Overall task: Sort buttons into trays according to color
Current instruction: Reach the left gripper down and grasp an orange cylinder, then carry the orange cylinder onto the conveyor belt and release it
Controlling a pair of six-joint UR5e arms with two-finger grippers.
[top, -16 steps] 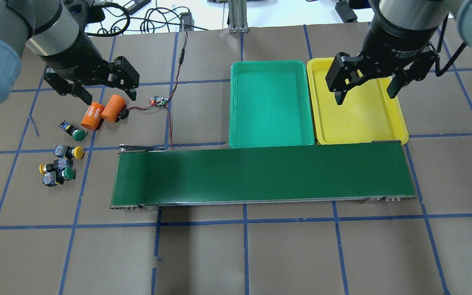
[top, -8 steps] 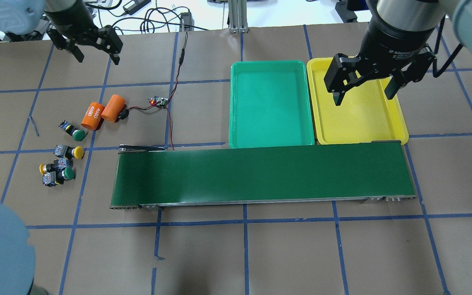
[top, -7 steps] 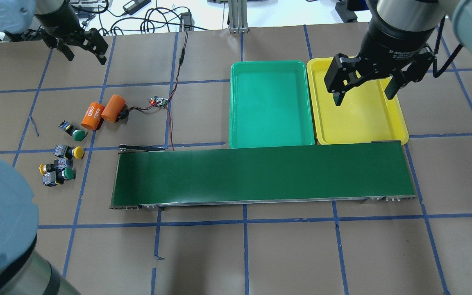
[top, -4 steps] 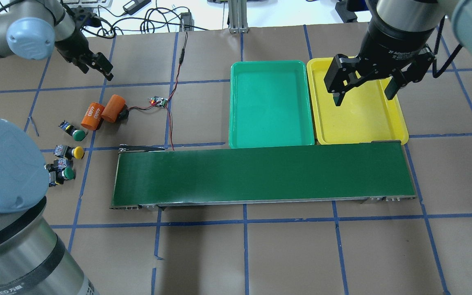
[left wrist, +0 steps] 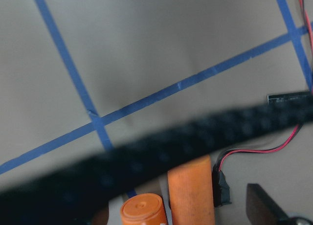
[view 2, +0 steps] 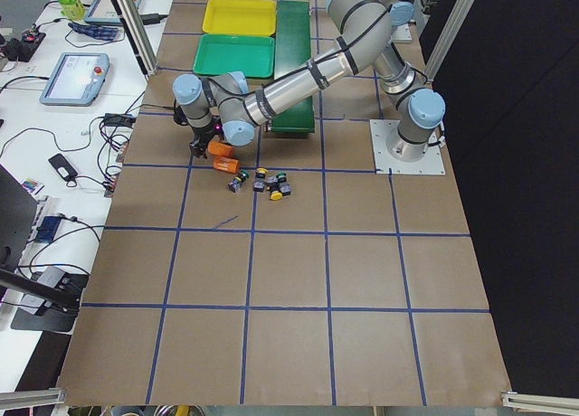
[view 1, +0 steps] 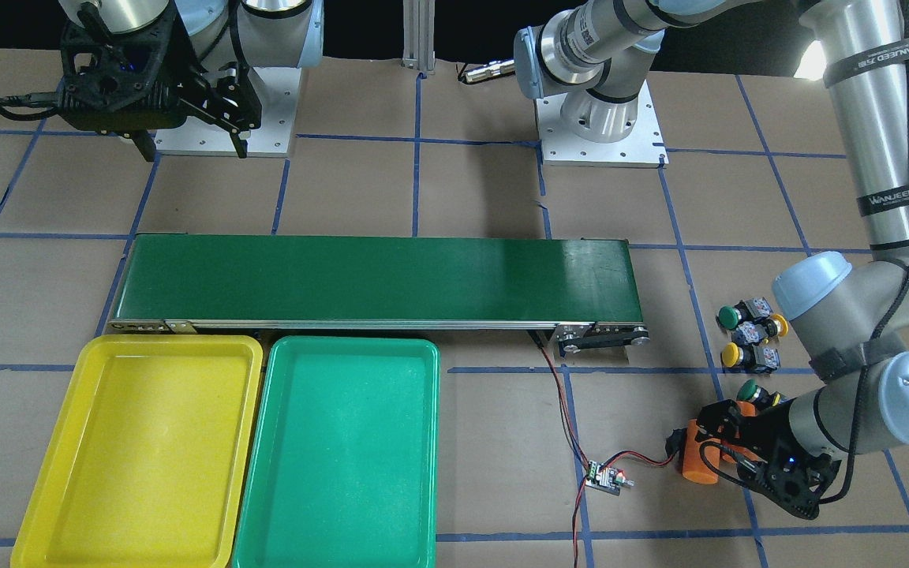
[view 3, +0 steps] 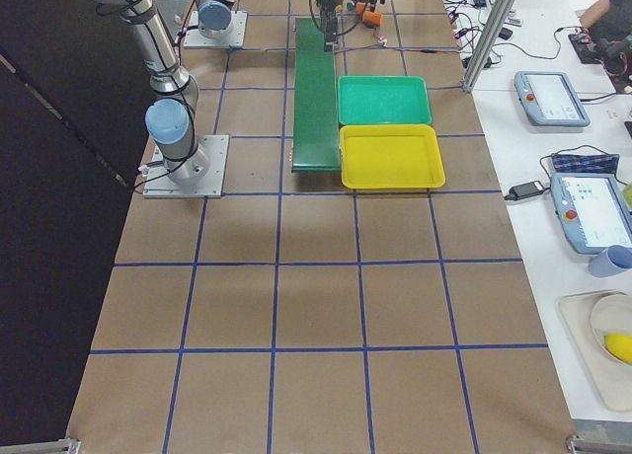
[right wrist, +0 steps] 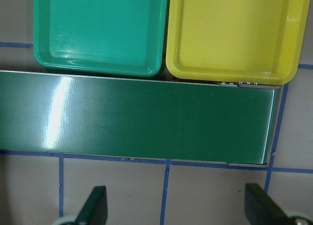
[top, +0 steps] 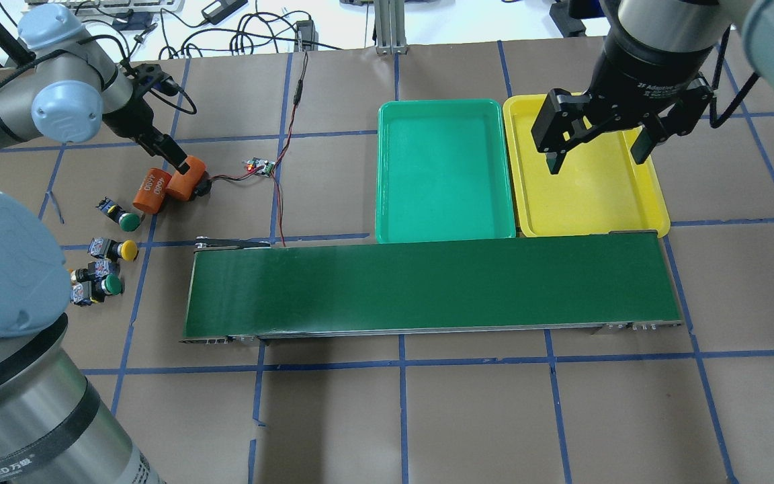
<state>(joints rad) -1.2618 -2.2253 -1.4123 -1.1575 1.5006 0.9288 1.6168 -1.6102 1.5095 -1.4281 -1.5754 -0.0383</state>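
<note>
Yellow shallow plastic tray and teal-green shallow plastic tray sit side by side at 1 o'clock on the brown paper-covered tabletop. Both are bare inside, so none of the sorting is done yet.

All four push-button switches lie loose at 9 o'clock: a green-capped button, a yellow-capped button, a second yellow-capped one partly hidden behind the left arm, and a second green-capped one.

The left jaws stand apart, low beside the pair of orange cylinders marked 4680, at 1 o'clock from the buttons. The wrist view shows a gap between the cylinder and the one finger in sight, so they clamp nothing. The right jaws hang wide apart and hold nothing, high over the 3 o'clock end, near the trays and the long dark-green conveyor belt.

By my reading the whole job remains — four picks, two buttons to each tray
</note>
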